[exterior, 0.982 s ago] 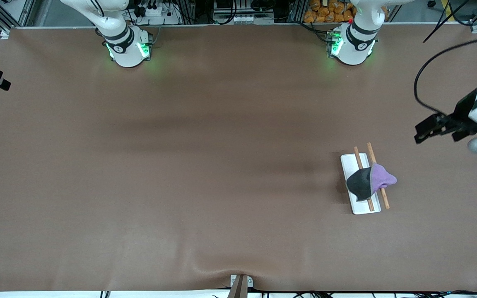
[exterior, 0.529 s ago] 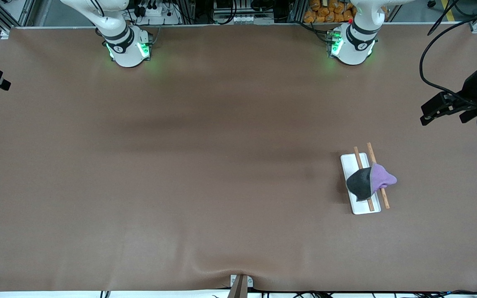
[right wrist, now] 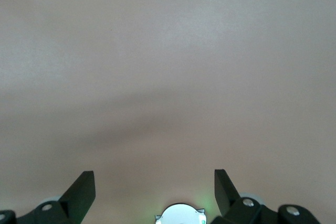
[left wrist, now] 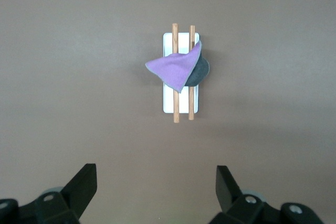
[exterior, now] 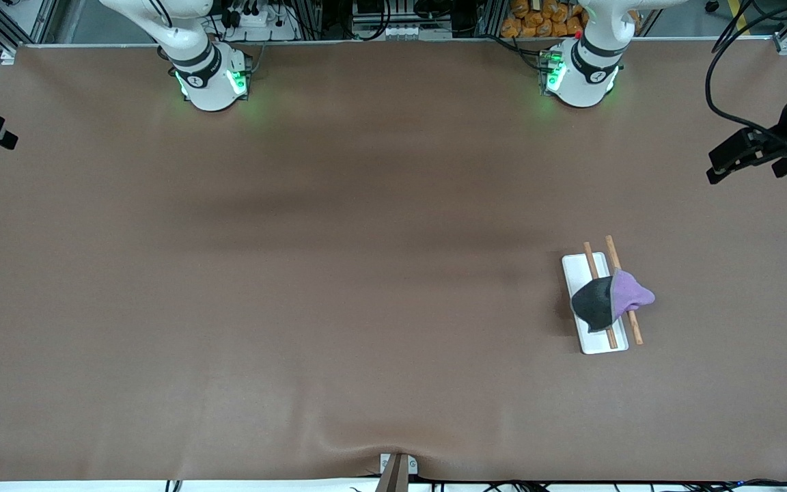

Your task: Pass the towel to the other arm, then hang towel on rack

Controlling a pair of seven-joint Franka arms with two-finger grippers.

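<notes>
The towel [exterior: 611,301] hangs over the two wooden rods of the rack [exterior: 574,270], its dark grey face toward the right arm's end and its purple face toward the left arm's end. From the left wrist view, the towel [left wrist: 176,69] on the rack [left wrist: 168,103] lies well clear of my left gripper [left wrist: 156,182]. This left gripper [exterior: 743,171] is open and empty, up over the table edge at the left arm's end. My right gripper [right wrist: 155,184] is open and empty over bare table near its own base [right wrist: 179,213]; the front view shows its fingers at the far left edge.
The brown table cover [exterior: 339,273] spreads wide around the rack. The two arm bases [exterior: 210,78] [exterior: 581,75] stand along the edge farthest from the front camera. A black cable [exterior: 721,82] loops above the left gripper.
My left gripper has drawn away from the rack, rising toward the table edge at the left arm's end. Towel, rack and right arm have not moved.
</notes>
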